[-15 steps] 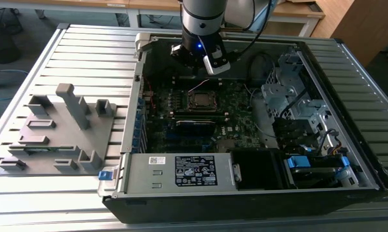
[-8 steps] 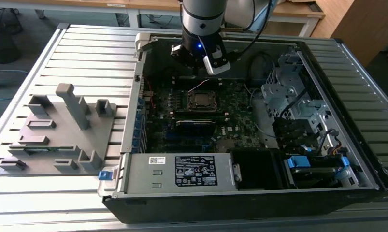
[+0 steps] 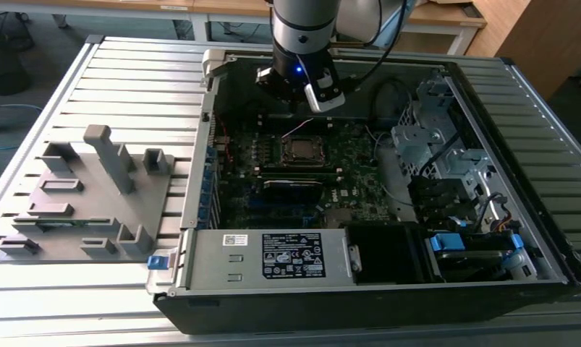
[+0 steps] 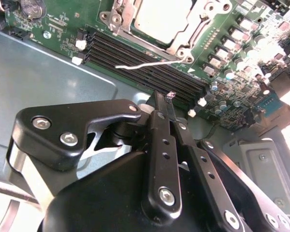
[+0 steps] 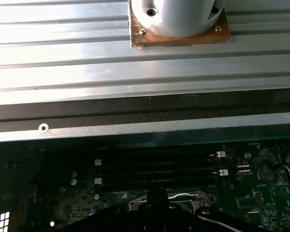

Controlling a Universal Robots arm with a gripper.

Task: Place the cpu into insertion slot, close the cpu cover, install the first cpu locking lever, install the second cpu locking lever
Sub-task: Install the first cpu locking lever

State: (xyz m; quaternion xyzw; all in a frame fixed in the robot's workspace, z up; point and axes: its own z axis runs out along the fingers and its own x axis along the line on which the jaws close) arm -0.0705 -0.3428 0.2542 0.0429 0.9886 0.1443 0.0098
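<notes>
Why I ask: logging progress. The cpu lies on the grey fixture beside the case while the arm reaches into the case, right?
No: the cpu sits in the insertion slot, not on the grey fixture; the second wrist view shows it. The arm does reach into the case.

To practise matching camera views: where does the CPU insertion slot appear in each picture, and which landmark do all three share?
Exterior view: insertion slot near the middle of the green motherboard.
Second wrist view: insertion slot beside the long memory slots.
First wrist view: insertion slot's silvery rim, across the memory slots from the case wall.
Shared landmark: the green motherboard.
</notes>
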